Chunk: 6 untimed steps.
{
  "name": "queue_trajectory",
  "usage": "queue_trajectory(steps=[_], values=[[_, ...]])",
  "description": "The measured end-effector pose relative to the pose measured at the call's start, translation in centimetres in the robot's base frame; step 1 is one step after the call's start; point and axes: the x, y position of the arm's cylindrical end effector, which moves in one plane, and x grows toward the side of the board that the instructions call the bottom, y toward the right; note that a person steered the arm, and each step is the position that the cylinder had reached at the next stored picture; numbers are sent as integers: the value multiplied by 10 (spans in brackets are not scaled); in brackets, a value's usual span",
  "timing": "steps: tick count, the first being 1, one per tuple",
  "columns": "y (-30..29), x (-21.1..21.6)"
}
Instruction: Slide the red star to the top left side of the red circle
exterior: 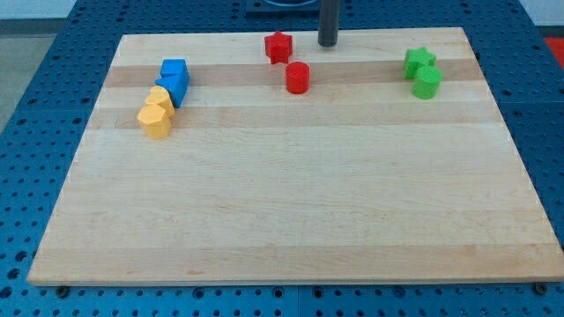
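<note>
The red star lies near the view's top, just up and to the left of the red circle; a small gap separates them. My tip stands at the board's top edge, to the right of the red star and above and right of the red circle, touching neither.
The wooden board lies on a blue pegboard table. A blue cube and a blue triangle sit at the left, with two yellow blocks below them. A green star and a green circle sit at the right.
</note>
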Motion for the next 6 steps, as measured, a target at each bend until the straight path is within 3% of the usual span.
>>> queue_trajectory(steps=[3, 6], values=[[-45, -17], [-66, 14]])
